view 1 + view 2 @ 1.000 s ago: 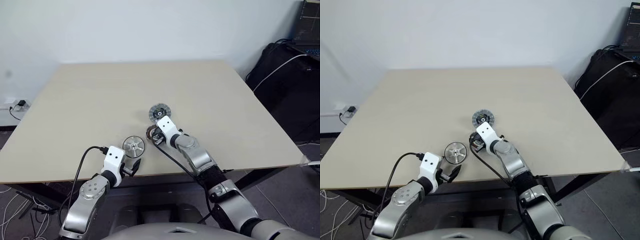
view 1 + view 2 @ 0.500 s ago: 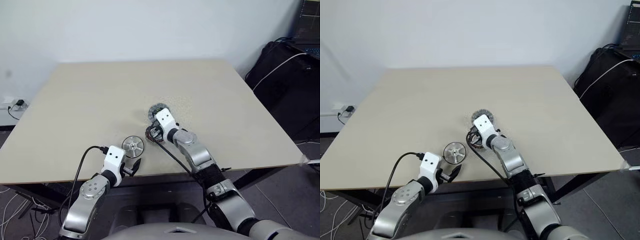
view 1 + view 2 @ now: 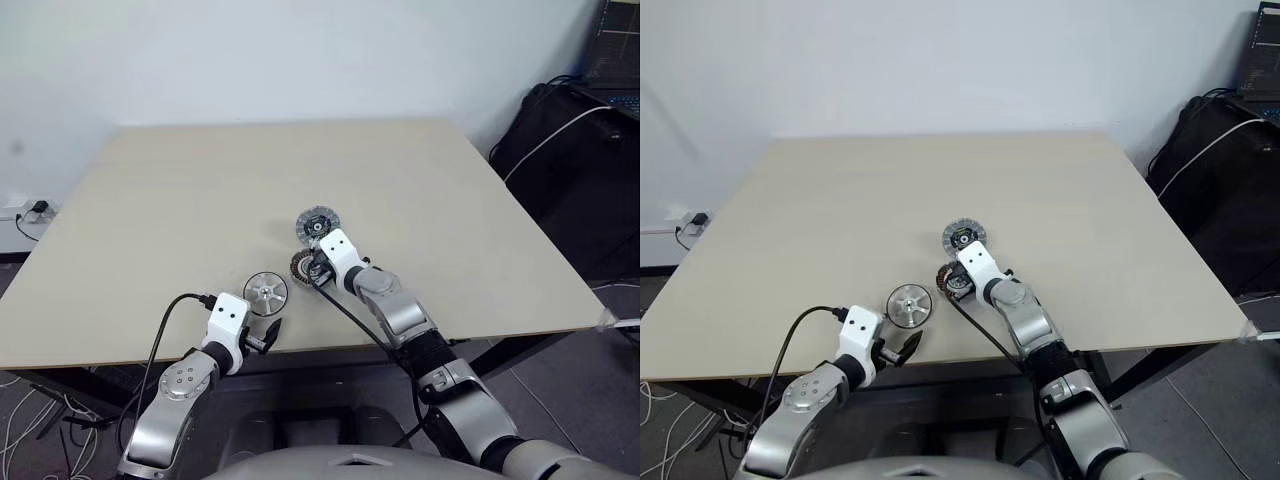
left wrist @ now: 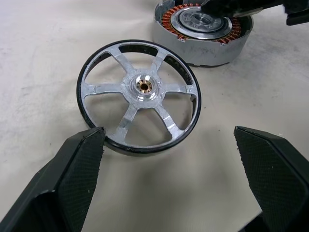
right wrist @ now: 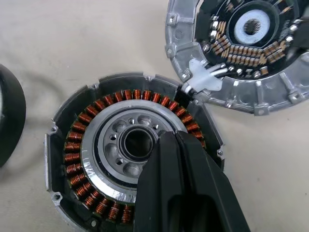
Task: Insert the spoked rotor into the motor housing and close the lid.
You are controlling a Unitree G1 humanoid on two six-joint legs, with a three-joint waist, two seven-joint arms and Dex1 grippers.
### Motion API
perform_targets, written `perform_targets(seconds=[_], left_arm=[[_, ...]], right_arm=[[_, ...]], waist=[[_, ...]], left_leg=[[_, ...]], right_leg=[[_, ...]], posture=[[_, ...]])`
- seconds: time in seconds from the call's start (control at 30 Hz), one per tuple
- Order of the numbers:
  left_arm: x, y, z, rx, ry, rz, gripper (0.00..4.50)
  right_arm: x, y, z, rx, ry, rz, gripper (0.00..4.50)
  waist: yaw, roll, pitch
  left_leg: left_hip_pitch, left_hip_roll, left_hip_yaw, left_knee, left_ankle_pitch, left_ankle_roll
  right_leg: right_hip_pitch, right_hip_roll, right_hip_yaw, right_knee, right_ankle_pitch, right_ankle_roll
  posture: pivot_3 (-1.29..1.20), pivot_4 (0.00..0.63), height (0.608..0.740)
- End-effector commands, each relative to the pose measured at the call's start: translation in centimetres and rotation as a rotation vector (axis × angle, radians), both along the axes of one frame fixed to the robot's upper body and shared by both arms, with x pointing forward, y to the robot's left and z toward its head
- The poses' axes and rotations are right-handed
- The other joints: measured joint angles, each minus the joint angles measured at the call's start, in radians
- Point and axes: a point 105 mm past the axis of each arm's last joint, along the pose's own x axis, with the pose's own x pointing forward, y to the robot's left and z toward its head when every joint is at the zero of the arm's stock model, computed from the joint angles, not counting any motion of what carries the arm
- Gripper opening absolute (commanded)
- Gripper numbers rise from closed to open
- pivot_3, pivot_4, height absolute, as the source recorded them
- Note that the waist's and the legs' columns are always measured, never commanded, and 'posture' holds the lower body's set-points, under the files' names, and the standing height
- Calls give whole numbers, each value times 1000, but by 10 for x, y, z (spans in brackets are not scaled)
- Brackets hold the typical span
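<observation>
The spoked rotor (image 4: 138,96), a shiny silver disc with a dark rim, lies flat on the table near the front edge. My left gripper (image 4: 168,140) is open just short of it, one finger (image 4: 77,174) to each side. The motor housing (image 5: 91,159), a round cup with copper windings around a pale centre, lies next to the rotor. My right gripper (image 5: 169,142) is shut with nothing in it, its tip over the housing's pale centre beside the middle hole. The lid (image 5: 241,48) lies dark face up, touching the housing's far side.
The beige table (image 3: 200,190) stretches wide and bare beyond the three parts. Its front edge runs close behind my left gripper (image 3: 268,336). A black bag (image 3: 580,160) and cables lie on the floor to the right.
</observation>
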Motion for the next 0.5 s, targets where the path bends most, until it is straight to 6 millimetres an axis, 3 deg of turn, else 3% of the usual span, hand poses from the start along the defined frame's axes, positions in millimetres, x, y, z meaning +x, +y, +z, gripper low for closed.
perform_targets(seconds=[0.03,0.3,0.5], left_arm=[[5,-4,18,-16,-70,-17,4500],[5,-3,18,-17,-69,-7,4500],[4,-2,18,-16,-70,-1,4500]], right_arm=[[6,7,29,33,-86,20,46],[4,11,8,-62,-40,22,46],[1,16,3,-63,-26,36,46]], waist=[[-1,0,0],[-2,0,0],[-2,0,0]], left_leg=[[-1,0,0,0,0,0],[0,0,0,0,0,0],[1,0,0,0,0,0]], right_leg=[[0,0,0,0,0,0],[0,1,-1,0,-1,-1],[0,1,0,0,-1,-1]], posture=[[0,0,740],[0,0,740],[0,0,740]])
